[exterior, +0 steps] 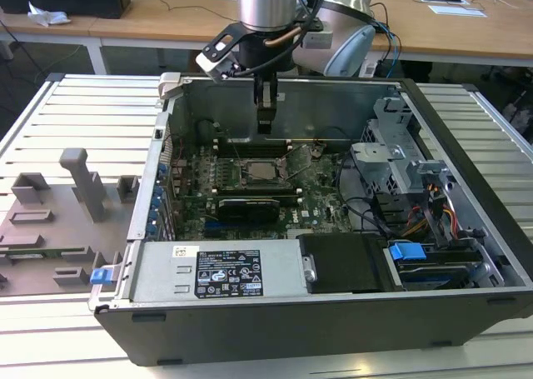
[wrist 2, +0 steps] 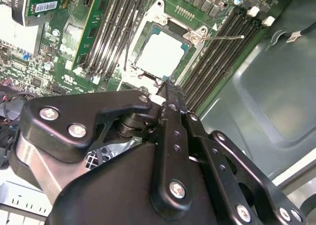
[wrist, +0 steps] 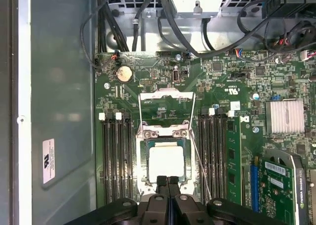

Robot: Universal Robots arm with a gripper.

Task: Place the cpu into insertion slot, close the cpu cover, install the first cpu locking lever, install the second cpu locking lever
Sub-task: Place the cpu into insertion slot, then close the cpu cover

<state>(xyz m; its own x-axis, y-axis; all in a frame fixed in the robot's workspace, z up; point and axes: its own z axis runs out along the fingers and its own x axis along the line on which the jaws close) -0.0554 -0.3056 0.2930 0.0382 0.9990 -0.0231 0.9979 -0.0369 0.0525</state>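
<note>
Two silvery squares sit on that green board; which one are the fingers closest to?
The smooth cpu seated in the insertion slot, just beyond the fingers. The other, a ribbed heatsink, lies farther off.

The tool [wrist: 168, 181] hides part of the insertion slot [wrist: 142, 179].

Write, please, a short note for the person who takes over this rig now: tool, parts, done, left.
Tool: shut, empty, hovers above the slot.
Cpu: lies in the insertion slot, pale top up.
Cpu cover: open, swung back from the slot.
Done: cpu placed.
Left: cover not closed; both thin locking levers stand free beside the slot; no lever latched.
</note>
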